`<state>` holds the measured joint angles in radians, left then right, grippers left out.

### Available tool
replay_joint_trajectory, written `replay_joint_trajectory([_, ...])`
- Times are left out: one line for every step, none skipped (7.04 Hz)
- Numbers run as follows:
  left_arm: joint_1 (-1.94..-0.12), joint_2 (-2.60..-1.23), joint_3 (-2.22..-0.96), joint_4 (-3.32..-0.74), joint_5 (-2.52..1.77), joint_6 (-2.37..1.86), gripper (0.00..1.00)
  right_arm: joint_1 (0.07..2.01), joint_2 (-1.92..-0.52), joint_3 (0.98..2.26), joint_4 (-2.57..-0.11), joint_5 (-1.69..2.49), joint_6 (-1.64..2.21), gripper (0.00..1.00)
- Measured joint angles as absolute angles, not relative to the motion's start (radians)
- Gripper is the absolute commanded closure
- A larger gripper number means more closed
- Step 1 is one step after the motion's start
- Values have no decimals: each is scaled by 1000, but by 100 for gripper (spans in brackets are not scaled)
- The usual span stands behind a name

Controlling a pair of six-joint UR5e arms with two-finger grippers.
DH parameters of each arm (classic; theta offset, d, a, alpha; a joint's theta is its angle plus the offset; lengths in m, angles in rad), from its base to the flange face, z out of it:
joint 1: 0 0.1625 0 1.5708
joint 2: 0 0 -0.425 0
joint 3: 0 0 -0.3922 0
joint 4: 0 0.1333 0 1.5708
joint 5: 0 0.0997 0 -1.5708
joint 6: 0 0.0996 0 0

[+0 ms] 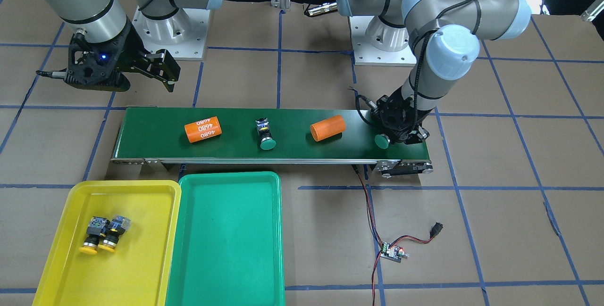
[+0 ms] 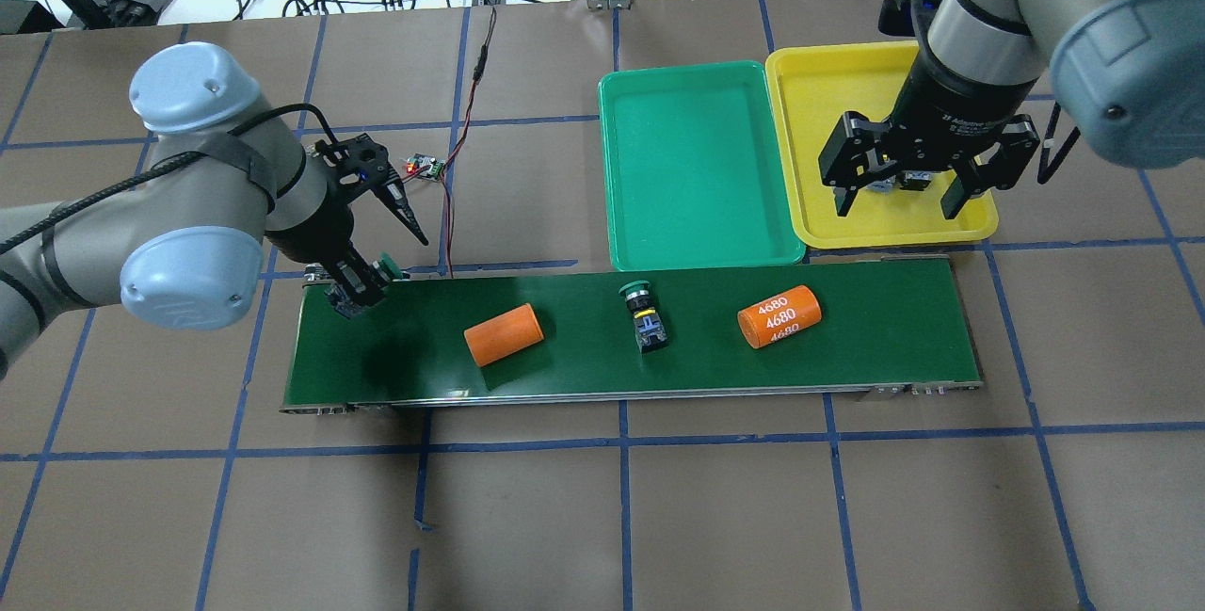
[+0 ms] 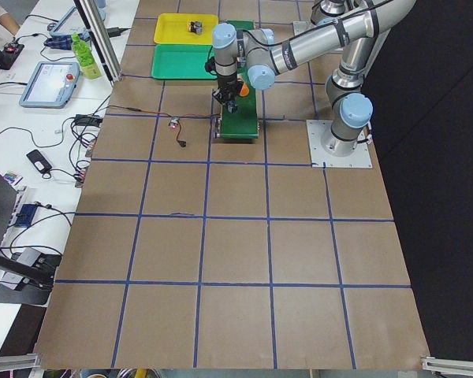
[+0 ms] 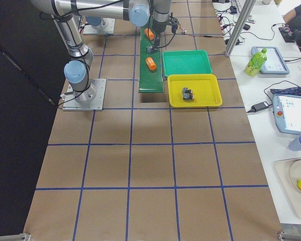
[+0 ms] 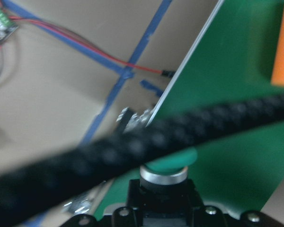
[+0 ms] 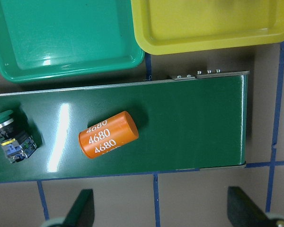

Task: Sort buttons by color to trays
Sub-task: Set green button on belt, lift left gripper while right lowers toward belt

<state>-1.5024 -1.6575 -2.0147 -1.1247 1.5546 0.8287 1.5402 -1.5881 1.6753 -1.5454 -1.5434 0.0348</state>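
Observation:
My left gripper is shut on a green button at the end of the conveyor belt; in the left wrist view its green cap points away from the jaws. A second green button lies on its side mid-belt, also in the right wrist view. Two yellow buttons lie side by side in the yellow tray. The green tray beside it holds nothing. My right gripper is open and empty, hovering high over the conveyor belt.
Two orange cylinders lie on the dark-green belt: one marked 4680, one plain. A small controller board with red and black wires sits on the table near the belt's end.

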Motion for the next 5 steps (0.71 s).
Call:
replay_joint_trajectory([-1512, -1658, -2028, -1127, 1556, 657, 100, 1541, -1589, 1676, -1544, -1541, 36, 0])
replay_joint_trajectory([-1514, -1658, -2034, -1134, 1558, 529, 86, 1542, -1590, 1677, -1543, -1538, 42, 0])
replay_joint_trajectory([-1514, -1665, -2041, -1138, 1559, 372, 32, 1543, -1590, 1682, -1546, -1538, 64, 0])
replay_joint_trajectory([-1514, -1671, -2055, -1138, 1558, 274, 0, 1551, -1589, 1690, -1552, -1541, 82, 0])
replay_joint_trajectory([-1513, -1668, -2068, -1135, 1557, 231, 0, 1564, -1588, 1697, -1556, -1544, 89, 0])
